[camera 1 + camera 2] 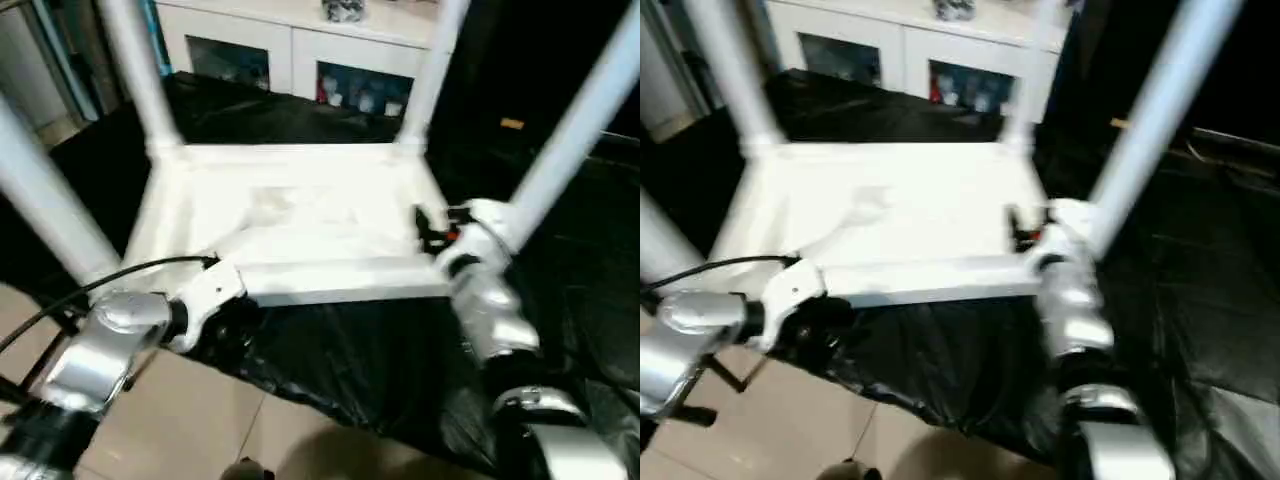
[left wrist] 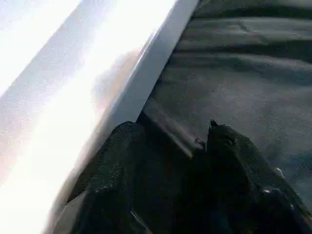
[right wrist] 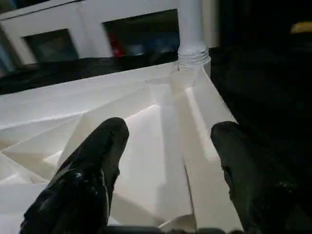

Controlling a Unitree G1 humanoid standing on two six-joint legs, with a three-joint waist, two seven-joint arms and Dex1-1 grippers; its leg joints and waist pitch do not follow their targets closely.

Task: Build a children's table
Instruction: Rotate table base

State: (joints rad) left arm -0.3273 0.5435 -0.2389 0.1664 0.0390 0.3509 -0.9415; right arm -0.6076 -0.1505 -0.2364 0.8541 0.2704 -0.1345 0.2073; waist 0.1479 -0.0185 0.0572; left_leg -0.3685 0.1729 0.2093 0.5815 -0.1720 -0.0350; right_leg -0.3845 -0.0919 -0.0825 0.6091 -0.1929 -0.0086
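Over the ribbed underside, right gripper (image 3: 168, 141): my fingers spread apart, grasping nothing.
Left gripper (image 2: 168, 134): fingers parted, empty, beside the tabletop's near edge.
Tabletop (image 1: 300, 215): upside down on black sheeting (image 1: 370, 360).
Legs (image 1: 135, 70): four, standing up from the corner sockets.
Cabinet (image 1: 290, 45): white, behind.

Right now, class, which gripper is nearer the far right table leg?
Right. The right gripper hovers open over the tabletop's right edge, towards that leg; the left gripper sits at the near-left edge.
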